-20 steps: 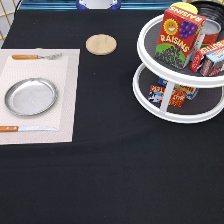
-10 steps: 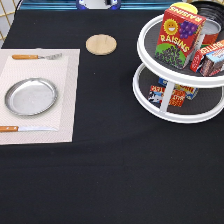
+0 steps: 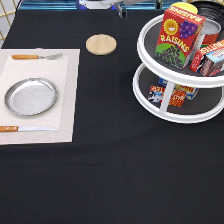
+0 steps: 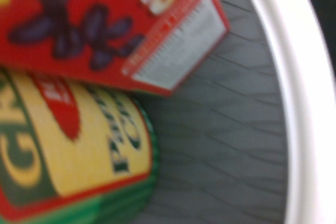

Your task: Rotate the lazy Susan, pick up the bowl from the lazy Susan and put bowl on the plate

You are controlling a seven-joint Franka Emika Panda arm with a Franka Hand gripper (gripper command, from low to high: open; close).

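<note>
The white two-tier lazy Susan (image 3: 170, 116) stands at the exterior view's right. A glossy black bowl (image 3: 207, 7) sits at the back of its top tier, mostly hidden behind a red raisins box (image 3: 177, 35). The silver plate (image 3: 30, 96) lies empty on a pale placemat (image 3: 67, 100) at the left. Only the lower end of my gripper (image 3: 121, 9) shows at the top edge, left of the lazy Susan and holding nothing that shows. The wrist view shows the raisins box (image 4: 97, 35), a yellow-green package (image 4: 67, 150) and the turntable's grey surface (image 4: 217, 140) with its white rim (image 4: 307, 125).
A round wooden coaster (image 3: 101, 44) lies between the placemat and the lazy Susan. A fork (image 3: 37, 56) and a knife (image 3: 20, 129) flank the plate. Smaller red boxes (image 3: 210, 57) sit on the top tier and cartons (image 3: 175, 95) on the lower tier. A black cloth (image 3: 110, 175) covers the table.
The arm at the top edge has shifted a little to the right. Nothing on the table has moved.
</note>
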